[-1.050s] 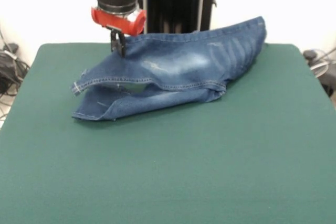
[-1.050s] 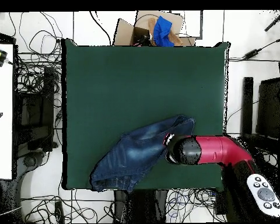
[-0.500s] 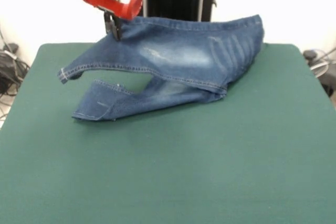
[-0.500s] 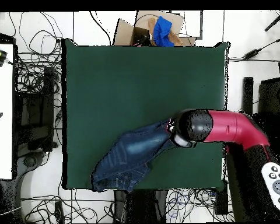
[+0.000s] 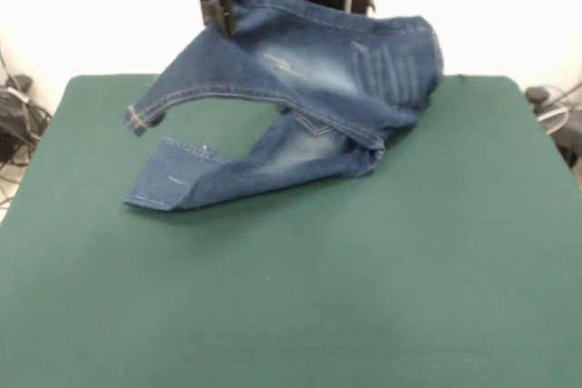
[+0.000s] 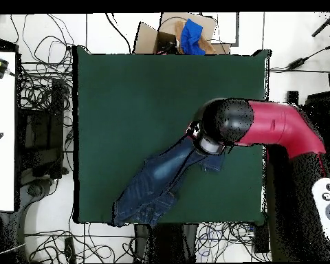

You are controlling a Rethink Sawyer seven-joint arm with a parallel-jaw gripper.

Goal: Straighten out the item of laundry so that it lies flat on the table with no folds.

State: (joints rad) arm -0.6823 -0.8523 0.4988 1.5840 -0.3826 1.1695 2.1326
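While the jeans [image 5: 309,106] are pinched at one leg's edge by the gripper [image 5: 215,4], that leg has been raised higher off the table [image 5: 291,297] than a second ago; the other leg rests there, so unfolding is judged underway.

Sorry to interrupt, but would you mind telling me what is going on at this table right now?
The robot's pincer is shut on one leg of a small pair of blue jeans and holds it up above the green table. That leg hangs in the air with its hem drooping, while the other leg and part of the waist end rest on the cloth. The jeans are not flat yet; they are bunched and folded near the waist.
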